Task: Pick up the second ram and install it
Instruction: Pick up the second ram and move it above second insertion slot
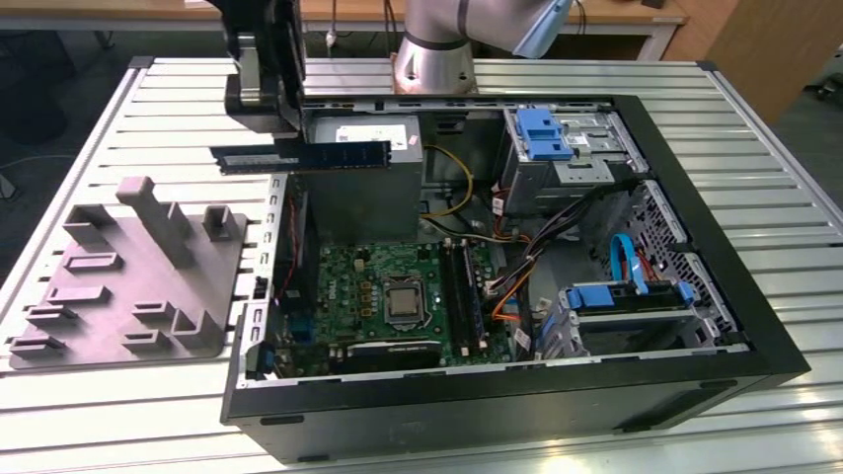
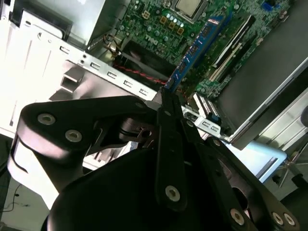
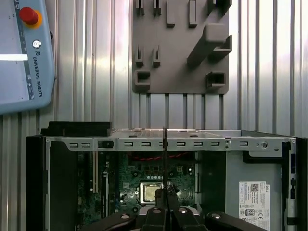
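One ram (image 1: pixel 349 154), flat narrow dark board, clamped in black jointed hand (image 1: pixel 287 140); open black case (image 1: pixel 527 407) with green motherboard (image 1: pixel 375 281) beneath hand; grey moulded holder (image 1: pixel 118 286) alongside on ribbed surface (image 1: pixel 751 148).

**Exterior view:** the top edge cuts off the arm (image 1: pixel 441 39) and the upper body of the gripper (image 1: pixel 287 141). Its fingers (image 1: pixel 279 126) cover the clamped stretch of the second ram (image 1: pixel 345 155).

**Second wrist view:** the ram's near end is hidden behind the closed grip. The CPU socket (image 2: pixel 191 6), beyond the fingertips, is cropped.

**First wrist view:** the holder block (image 3: pixel 180 53) and teach pendant (image 3: pixel 24 62), far beyond the fingertips, run off frame. The ram appears edge-on, its chips indiscernible.
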Controlling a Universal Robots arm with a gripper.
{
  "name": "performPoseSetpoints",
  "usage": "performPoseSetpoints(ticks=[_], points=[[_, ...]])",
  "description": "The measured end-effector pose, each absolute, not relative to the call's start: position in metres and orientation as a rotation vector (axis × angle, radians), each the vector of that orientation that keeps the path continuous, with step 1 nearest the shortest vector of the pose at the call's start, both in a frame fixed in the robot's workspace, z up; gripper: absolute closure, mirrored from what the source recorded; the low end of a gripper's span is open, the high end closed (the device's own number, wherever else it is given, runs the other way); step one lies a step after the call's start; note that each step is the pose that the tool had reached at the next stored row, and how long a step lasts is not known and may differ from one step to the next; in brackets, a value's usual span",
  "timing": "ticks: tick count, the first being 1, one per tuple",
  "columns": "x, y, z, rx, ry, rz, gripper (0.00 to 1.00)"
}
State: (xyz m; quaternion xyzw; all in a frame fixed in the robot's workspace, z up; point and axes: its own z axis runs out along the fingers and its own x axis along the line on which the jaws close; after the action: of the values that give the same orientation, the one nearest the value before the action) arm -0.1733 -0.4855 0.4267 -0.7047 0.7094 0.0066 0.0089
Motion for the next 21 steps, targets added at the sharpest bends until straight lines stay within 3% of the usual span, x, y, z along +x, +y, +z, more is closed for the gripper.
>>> performPoseSetpoints(ticks=[21], points=[[-0.128, -0.486, 0.427, -2.202, 2.216, 0.021, 0.88]])
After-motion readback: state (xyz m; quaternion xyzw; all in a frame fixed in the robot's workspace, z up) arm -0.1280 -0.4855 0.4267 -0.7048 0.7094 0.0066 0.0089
